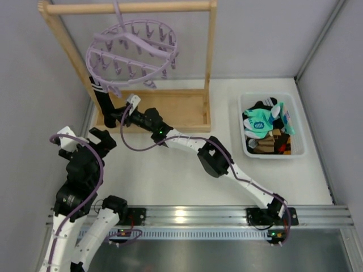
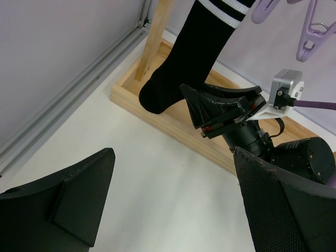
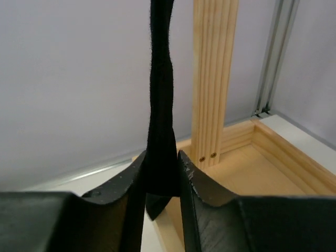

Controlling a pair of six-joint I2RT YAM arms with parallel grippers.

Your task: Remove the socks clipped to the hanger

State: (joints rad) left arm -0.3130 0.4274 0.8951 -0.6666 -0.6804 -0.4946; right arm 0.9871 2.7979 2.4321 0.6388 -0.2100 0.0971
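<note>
The black sock (image 3: 160, 79) hangs vertically from the lilac hanger (image 1: 131, 51), clip end above, its lower part clamped in the right gripper (image 3: 161, 168); a downward pull should free it; the left gripper (image 2: 173, 205) gapes wide nearby

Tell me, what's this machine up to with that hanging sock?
The right gripper is pinched on the lower part of a black sock that hangs from the lilac clip hanger on the wooden rack. Other socks lie in the white bin to the right. The left gripper is open, holding nothing.
</note>
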